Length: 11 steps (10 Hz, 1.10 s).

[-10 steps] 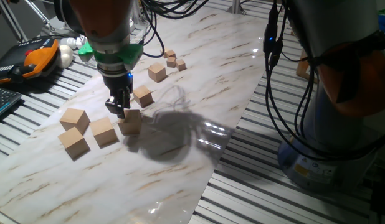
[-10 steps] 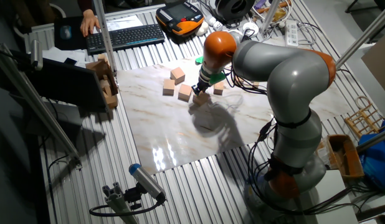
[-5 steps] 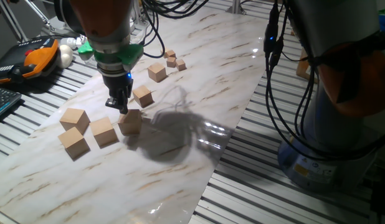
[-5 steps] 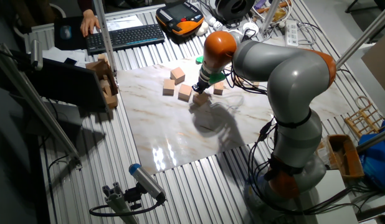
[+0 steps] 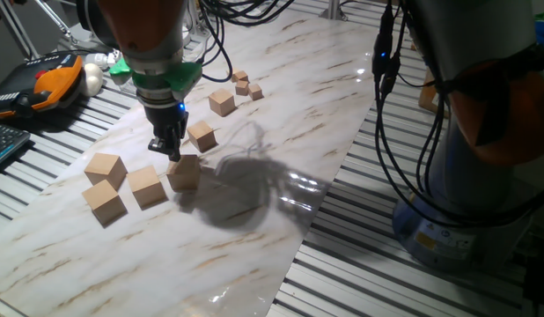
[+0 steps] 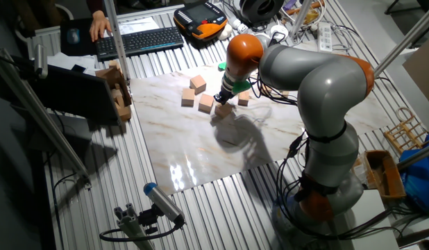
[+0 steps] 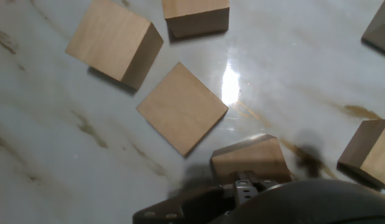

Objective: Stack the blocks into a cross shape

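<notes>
A: Gripper [image 5: 169,151] state?

B: Closed. In one fixed view the fingers read as one narrow dark piece pointing down, and no gap can be made out. The hand view only gives dark housing along the bottom edge, with the fingertips not resolved. Nothing is seen between the fingers.

A: Where are the blocks?

B: All four lie on the marble slab [image 5: 281,132], none stacked. The nearest block [image 5: 184,172] sits right under the fingertips. The tips are at its top edge, and whether they touch it isn't clear. In the hand view it is the block just above the housing, partly cut off by it.

A: The other three?

B: They are off to one side of the gripper, past the nearest block. The second block [image 5: 147,187] is just beside the nearest one, with a small gap showing in the hand view. Its top face is seen flat-on there as a diamond. The third block [image 5: 105,165] and the fourth block [image 5: 106,201] are further out from the gripper, near each other but apart. All three are rotated at differing angles.

A: Anything else near the hand?

B: A medium cube [image 5: 201,136] is close by on the gripper's opposite side. Another medium cube [image 5: 222,103] lies beyond it. Three tiny cubes [image 5: 246,85] are clustered well apart from the gripper, further that way.
</notes>
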{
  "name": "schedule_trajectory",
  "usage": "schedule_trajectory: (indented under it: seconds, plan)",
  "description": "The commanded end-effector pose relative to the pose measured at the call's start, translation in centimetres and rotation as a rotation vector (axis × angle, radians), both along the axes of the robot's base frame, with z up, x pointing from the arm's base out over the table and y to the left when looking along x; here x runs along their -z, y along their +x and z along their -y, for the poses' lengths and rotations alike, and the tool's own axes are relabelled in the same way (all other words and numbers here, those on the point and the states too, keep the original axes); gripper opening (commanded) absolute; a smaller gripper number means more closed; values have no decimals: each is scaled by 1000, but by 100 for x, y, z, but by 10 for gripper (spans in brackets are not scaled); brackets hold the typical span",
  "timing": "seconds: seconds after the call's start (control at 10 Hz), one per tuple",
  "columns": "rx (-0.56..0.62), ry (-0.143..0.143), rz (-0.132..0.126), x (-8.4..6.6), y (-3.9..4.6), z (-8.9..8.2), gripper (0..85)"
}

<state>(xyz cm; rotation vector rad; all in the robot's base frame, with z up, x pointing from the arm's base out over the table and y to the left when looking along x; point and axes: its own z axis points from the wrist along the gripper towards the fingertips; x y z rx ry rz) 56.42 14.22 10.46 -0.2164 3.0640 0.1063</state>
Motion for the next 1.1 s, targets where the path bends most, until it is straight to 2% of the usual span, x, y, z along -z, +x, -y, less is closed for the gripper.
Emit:
schedule_trajectory:
  seconds: [0.0, 0.4, 0.6, 0.7, 0.8, 0.9, 1.0]
  plan:
    - [2, 0, 2, 0, 0, 0, 0]
    - [18, -7, -1, 9, 7, -1, 0]
    - [74, -3, -47, 9, 7, -1, 0]
    - [152, -18, -69, 9, 7, -1, 0]
    - [267, -47, -79, 9, 7, -1, 0]
    - [368, -46, -88, 9, 7, -1, 0]
    - [417, -29, -69, 9, 7, -1, 0]
